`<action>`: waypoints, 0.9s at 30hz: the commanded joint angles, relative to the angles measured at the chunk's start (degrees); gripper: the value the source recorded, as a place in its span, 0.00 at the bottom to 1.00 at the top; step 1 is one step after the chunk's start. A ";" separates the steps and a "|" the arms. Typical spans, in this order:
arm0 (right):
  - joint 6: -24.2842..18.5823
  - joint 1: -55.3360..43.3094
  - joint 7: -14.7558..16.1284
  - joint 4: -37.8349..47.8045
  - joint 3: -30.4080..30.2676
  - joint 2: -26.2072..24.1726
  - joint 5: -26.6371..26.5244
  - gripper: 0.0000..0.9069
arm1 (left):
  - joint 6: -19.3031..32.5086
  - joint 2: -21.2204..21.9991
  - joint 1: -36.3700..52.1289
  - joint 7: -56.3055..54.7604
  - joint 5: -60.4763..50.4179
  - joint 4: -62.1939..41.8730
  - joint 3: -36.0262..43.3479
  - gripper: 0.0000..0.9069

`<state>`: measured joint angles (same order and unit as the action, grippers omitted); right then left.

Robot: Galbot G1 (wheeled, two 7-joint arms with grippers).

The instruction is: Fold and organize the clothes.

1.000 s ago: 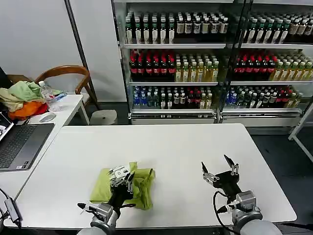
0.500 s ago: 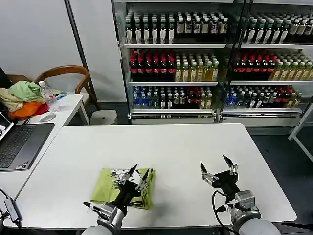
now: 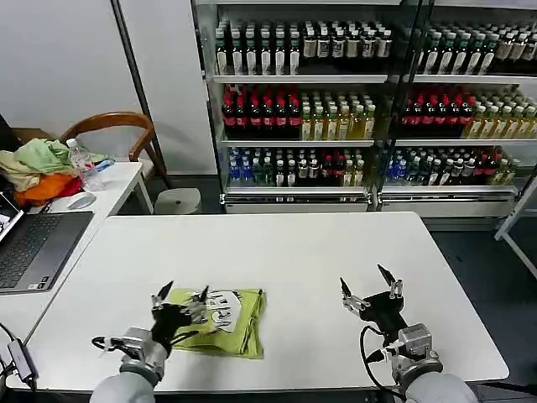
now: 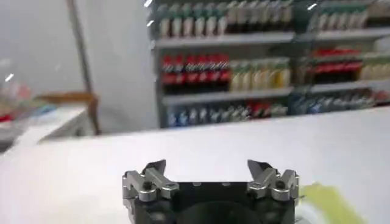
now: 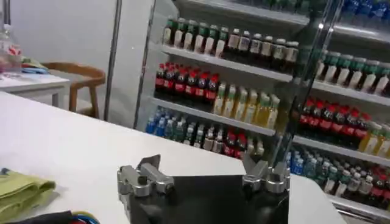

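Observation:
The lime yellow-green T-shirt [image 3: 225, 320] lies folded in a small rectangle near the front edge of the white table [image 3: 302, 252], its white print facing up. My left gripper [image 3: 180, 295] hovers open just over the shirt's left edge, nothing between its fingers. In the left wrist view the same gripper [image 4: 207, 168] stands open, with a corner of the shirt [image 4: 326, 199] beside it. My right gripper [image 3: 367, 284] stays open above bare table to the right of the shirt. The right wrist view shows that gripper [image 5: 201, 164] open and the shirt [image 5: 21, 192] off to one side.
A side desk at the left holds a laptop [image 3: 33, 248], a mouse [image 3: 81, 201], a water bottle [image 3: 81, 162] and a heap of pale green, orange and beige garments [image 3: 38, 172]. A wooden chair [image 3: 117, 130] and drink-filled coolers [image 3: 369, 101] stand behind the table.
My left gripper drew off to the left, open. The shirt settled flat with its white print showing. The right gripper barely moved.

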<state>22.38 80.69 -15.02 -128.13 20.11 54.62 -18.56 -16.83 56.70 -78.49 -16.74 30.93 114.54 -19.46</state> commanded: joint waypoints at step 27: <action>-0.17 -0.45 0.06 0.32 -0.10 0.40 0.02 1.00 | -5.90 1.05 -1.71 -1.72 9.91 -3.85 -1.23 0.04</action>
<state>22.21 80.31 -14.96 -127.84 20.06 55.00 -18.53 -22.26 57.54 -79.52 -18.03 39.93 110.30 -21.46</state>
